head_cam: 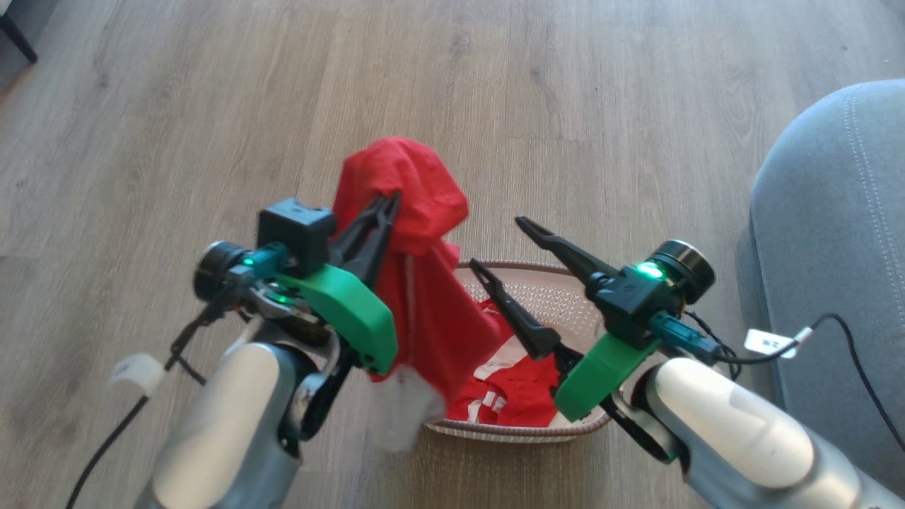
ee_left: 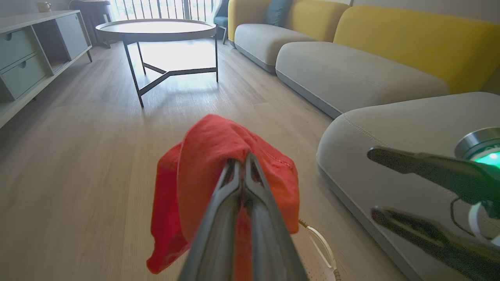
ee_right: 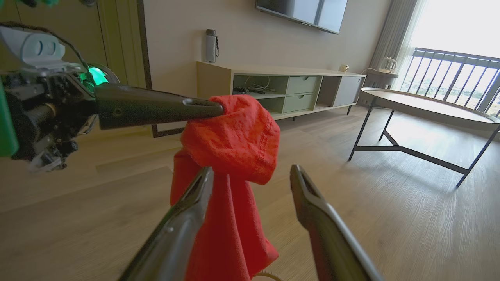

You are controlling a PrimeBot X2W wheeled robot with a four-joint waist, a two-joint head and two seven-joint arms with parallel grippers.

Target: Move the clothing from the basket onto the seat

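Observation:
My left gripper is shut on the red clothing and holds it up, so the fabric drapes over the fingertips and hangs down into the basket. More red fabric with white parts lies in the basket's bottom. My right gripper stands open above the basket, just right of the hanging cloth, with nothing between its fingers. The left wrist view has the clothing bunched over my closed left gripper. The grey seat is at the right; the seat is beside the open right gripper.
Wooden floor surrounds the basket. A round metal-legged coffee table and a low TV cabinet stand farther off. Grey and yellow sofa sections run along the seat's side. Cables trail from both arms.

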